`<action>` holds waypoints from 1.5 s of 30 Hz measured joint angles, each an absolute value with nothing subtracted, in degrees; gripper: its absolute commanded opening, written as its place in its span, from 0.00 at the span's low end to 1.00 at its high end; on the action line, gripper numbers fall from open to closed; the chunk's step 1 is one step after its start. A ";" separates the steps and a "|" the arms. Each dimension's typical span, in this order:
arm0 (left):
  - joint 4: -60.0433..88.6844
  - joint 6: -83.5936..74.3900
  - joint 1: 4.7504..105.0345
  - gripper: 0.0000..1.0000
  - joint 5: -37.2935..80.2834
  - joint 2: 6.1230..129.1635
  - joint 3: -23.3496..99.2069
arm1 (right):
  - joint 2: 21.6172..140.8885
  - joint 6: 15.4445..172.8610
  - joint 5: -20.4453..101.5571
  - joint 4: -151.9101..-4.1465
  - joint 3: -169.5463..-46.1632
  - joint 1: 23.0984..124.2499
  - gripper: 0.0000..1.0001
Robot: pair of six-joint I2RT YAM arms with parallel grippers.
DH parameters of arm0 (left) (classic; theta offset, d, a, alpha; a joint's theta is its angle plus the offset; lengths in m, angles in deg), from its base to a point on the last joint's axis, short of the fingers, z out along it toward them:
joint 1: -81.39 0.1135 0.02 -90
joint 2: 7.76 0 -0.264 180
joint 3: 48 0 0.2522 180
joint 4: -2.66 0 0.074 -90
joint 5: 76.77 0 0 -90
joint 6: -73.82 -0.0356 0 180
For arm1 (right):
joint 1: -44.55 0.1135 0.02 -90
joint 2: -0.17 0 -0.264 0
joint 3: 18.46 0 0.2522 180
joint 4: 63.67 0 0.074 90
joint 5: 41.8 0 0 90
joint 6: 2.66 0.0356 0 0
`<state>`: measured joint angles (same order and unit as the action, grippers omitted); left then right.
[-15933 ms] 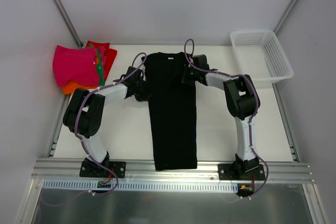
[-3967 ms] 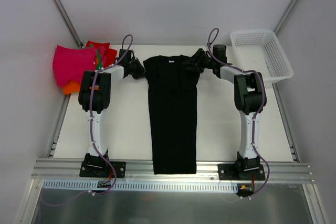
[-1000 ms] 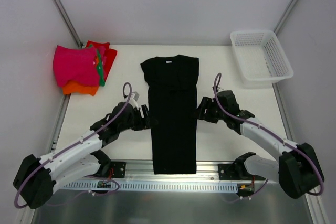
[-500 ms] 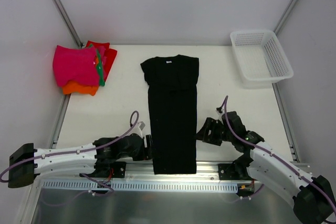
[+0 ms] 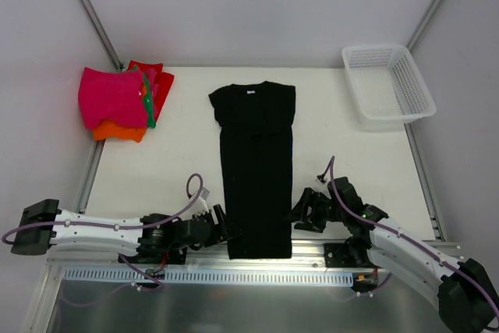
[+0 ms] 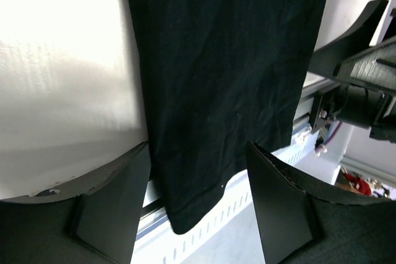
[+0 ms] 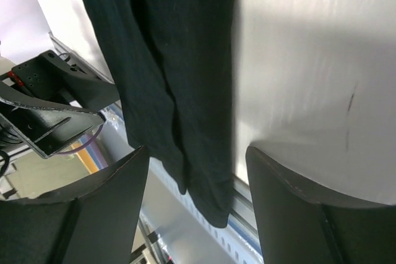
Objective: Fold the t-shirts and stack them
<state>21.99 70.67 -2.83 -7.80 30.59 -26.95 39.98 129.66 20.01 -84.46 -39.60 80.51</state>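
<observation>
The left gripper (image 5: 221, 224) and right gripper (image 5: 299, 213) both gape wide at the near hem corners of the black t-shirt (image 5: 256, 161), having slid down from its middle a second ago. Only the wrist views show each corner, overhanging the table (image 5: 179, 161) edge, between the fingers (image 6: 111, 208), seemingly untouched; open table flanks the shirt.

The left gripper (image 6: 198, 153) holds its two black fingers (image 6: 108, 205) spread wide, with the lower end of the black t-shirt (image 6: 229, 72) lying flat between them. The shirt's hem corner hangs past the white table (image 6: 62, 60) over a slotted rail (image 6: 216, 227). The right arm (image 6: 362, 94) shows at the right edge.
</observation>
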 measured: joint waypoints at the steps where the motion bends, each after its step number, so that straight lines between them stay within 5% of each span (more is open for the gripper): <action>1: 21.48 71.67 -3.82 0.64 -8.96 32.42 -26.34 | 39.98 130.19 19.62 -84.26 -39.40 80.71 0.68; 25: 20.35 88.15 -19.42 0.61 -24.90 49.45 -19.94 | 40.42 136.83 17.78 -86.19 -38.83 90.81 0.61; 27: 20.11 89.53 -20.45 0.61 -25.14 49.12 -20.70 | 42.78 137.93 17.37 -84.50 -38.83 92.97 0.53; 32: 19.87 91.17 -20.69 0.58 -25.57 48.97 -21.12 | 47.26 139.46 18.35 -83.00 -38.81 97.69 0.10; 34: 19.89 91.54 -21.00 0.47 -25.81 49.14 -21.20 | 47.90 140.16 19.36 -83.37 -38.72 99.05 0.00; 35: 19.95 91.80 -21.17 0.30 -25.88 49.29 -21.33 | 47.96 140.44 19.73 -83.54 -38.70 99.40 0.01; 38: 19.76 92.85 -22.42 0.00 -23.39 49.82 -21.90 | 47.28 140.68 20.58 -83.98 -38.70 99.94 0.01; 45: 19.23 93.33 -23.55 0.00 -20.28 49.97 -22.30 | 43.90 140.42 22.53 -87.80 -39.07 100.32 0.01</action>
